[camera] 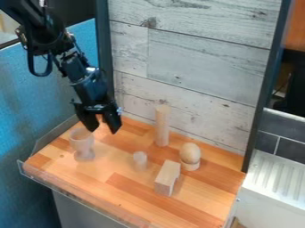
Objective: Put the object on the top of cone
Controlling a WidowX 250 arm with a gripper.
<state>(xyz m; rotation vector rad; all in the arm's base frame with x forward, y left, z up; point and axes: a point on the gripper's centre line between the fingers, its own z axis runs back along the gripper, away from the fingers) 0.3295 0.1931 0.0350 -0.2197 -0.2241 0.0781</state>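
Observation:
My gripper (103, 130) hangs at the left over the wooden counter, fingers apart with nothing between them. Just below and left of it stands a pale goblet-shaped piece (82, 143), upright. A tall wooden cylinder (162, 125) stands near the back wall. In the middle is a small pale cylinder-like piece (140, 160). Right of that lies a wooden block (167, 178) with a notched side. A rounded, egg-like wooden piece on a short base (190, 155) stands behind and right of the block. I cannot tell which of these is the cone.
The wooden counter (128, 196) has a clear raised edge along its front left. Pale plank panels (196, 67) rise behind it, between dark posts. At the right stands a white ridged surface (277, 178), and blue material (21, 98) covers the left side.

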